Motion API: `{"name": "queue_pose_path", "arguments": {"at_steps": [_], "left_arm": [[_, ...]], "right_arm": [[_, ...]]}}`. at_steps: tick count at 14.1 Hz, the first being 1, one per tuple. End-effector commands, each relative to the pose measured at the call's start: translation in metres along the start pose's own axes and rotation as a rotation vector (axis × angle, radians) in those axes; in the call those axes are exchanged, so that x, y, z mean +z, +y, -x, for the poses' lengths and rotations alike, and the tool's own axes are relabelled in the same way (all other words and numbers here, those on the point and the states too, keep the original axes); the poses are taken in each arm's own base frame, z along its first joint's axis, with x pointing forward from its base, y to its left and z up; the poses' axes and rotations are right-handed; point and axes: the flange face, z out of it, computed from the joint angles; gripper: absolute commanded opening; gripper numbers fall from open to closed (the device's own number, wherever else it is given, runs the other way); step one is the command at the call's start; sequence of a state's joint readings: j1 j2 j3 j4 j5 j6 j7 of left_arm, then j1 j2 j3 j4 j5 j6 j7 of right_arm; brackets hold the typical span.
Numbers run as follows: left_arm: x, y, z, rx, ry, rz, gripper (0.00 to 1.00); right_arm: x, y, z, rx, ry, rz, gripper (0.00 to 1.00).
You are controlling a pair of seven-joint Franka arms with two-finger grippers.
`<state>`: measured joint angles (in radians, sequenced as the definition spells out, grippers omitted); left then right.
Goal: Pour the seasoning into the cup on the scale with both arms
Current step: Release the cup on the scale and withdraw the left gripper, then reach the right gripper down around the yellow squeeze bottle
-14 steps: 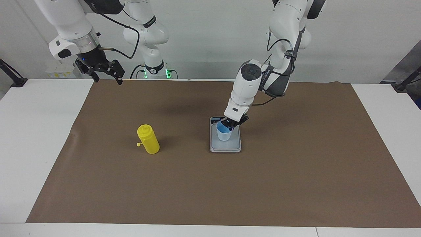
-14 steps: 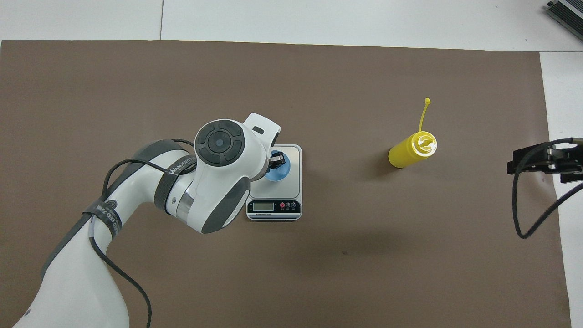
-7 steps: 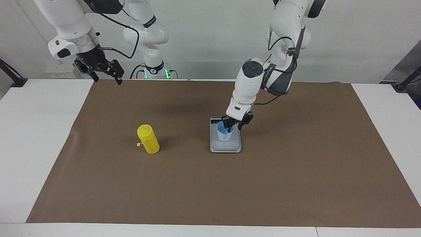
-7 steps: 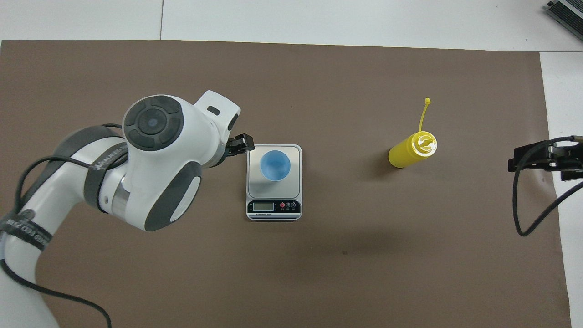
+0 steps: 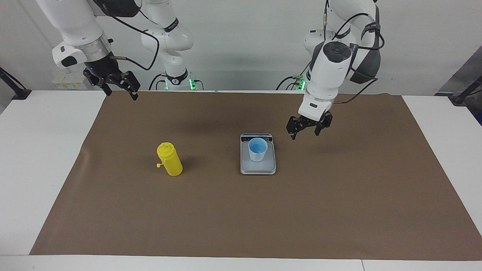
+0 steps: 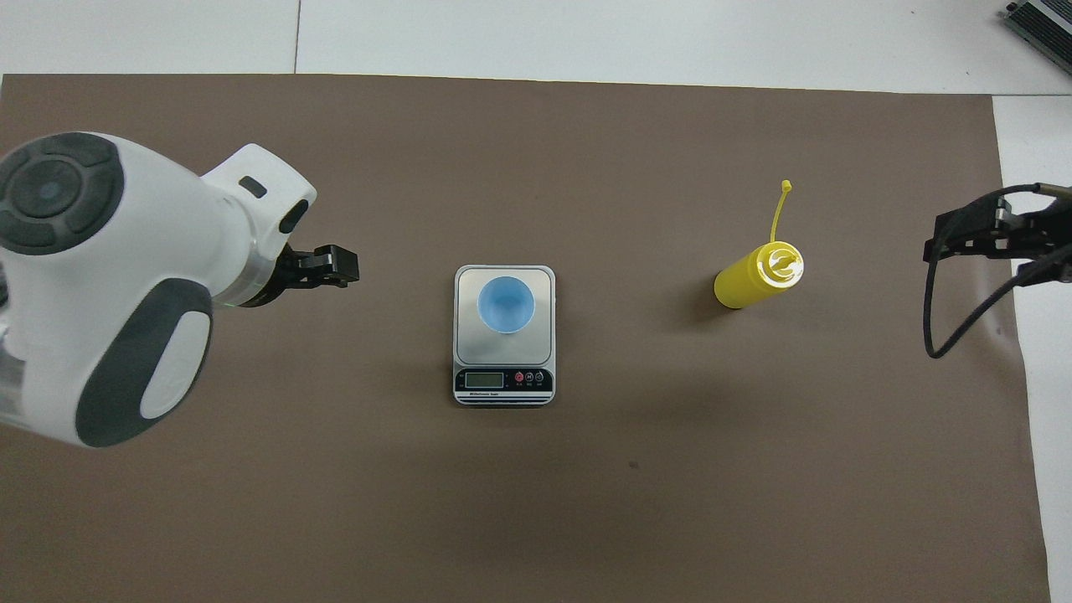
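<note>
Light blue cup (image 5: 258, 149) stands upright on the kitchen scale (image 5: 258, 168). Left gripper (image 5: 305, 129), at the cup's two o'clock in the facing view, hangs apart from it, jaws spread, empty. Right gripper (image 5: 116, 85), at ten o'clock of the yellow squeeze bottle (image 5: 170, 160), likewise spread, empty.

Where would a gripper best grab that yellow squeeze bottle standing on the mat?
Probably around the round body of the yellow squeeze bottle, coming in level from the right arm's end of the table. It stands upright, the body is the widest part, and the nozzle cap and thin tethered tip cap offer little to hold.

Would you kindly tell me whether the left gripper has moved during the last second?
Yes: the left gripper has risen off the cup and scale, toward the left arm's end.
</note>
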<state>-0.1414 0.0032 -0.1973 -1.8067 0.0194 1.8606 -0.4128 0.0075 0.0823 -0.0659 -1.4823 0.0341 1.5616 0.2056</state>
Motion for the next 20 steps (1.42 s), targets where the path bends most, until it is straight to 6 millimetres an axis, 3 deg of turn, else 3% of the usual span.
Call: {"name": "queue_pose_path", "arguments": {"at_steps": [1, 5, 9, 11, 13, 16, 17, 20], "left_arm": [[-0.024, -0.040, 0.010, 0.051, -0.027, 0.001, 1.00], [-0.049, -0.088, 0.005, 0.137, -0.063, -0.001, 1.00], [-0.087, -0.116, -0.001, 0.143, -0.074, 0.017, 1.00], [-0.092, -0.133, -0.008, 0.120, -0.087, 0.016, 1.00], [-0.094, -0.132, -0.008, 0.162, -0.088, 0.012, 1.00], [-0.086, -0.134, -0.002, 0.159, -0.102, 0.008, 1.00], [-0.086, -0.133, -0.001, 0.160, -0.102, 0.007, 1.00], [-0.087, -0.130, -0.001, 0.165, -0.100, 0.008, 1.00]], "right_arm": [[0.014, -0.010, -0.053, 0.017, 0.011, -0.018, 1.00], [0.065, -0.027, -0.104, 0.021, -0.004, -0.018, 1.00], [0.119, -0.043, -0.127, 0.142, -0.048, -0.113, 1.00], [0.148, -0.040, -0.134, 0.318, -0.153, -0.241, 1.00], [0.163, -0.037, -0.134, 0.430, -0.234, -0.314, 1.00], [0.192, -0.031, -0.125, 0.475, -0.329, -0.291, 1.00], [0.208, -0.016, -0.126, 0.503, -0.361, -0.280, 1.00], [0.230, -0.009, -0.125, 0.578, -0.429, -0.254, 1.00]]}}
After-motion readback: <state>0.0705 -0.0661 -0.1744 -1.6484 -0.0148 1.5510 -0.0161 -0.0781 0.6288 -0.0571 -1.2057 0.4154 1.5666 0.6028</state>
